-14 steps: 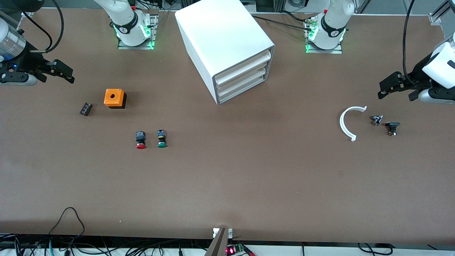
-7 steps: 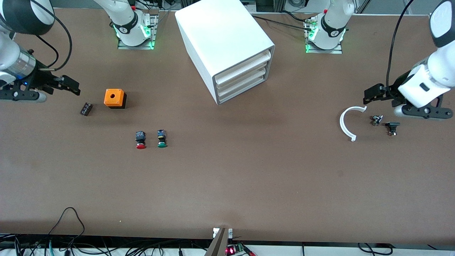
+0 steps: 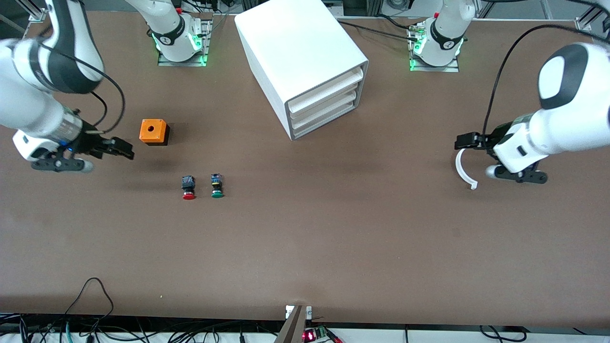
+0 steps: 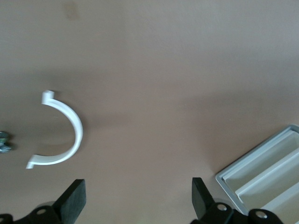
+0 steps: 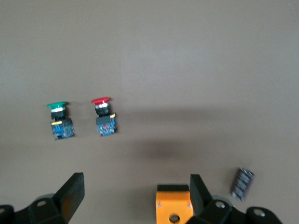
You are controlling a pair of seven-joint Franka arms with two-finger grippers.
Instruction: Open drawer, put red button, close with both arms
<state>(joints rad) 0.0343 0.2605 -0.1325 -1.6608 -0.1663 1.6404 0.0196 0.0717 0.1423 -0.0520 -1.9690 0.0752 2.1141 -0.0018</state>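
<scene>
I am at the opening step: drawers (image 3: 324,105) shut, red button (image 3: 188,187) on the table beside the green one (image 3: 217,186), both grippers, left (image 3: 469,141) and right (image 3: 121,148), empty, jaws wide; next, reach a drawer front.

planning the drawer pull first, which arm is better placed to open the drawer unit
Left, probably. The left gripper, fingers open and empty, faces the closed drawer unit, whose front shows in its wrist view. The right gripper, also open, hangs beside the orange box.
</scene>
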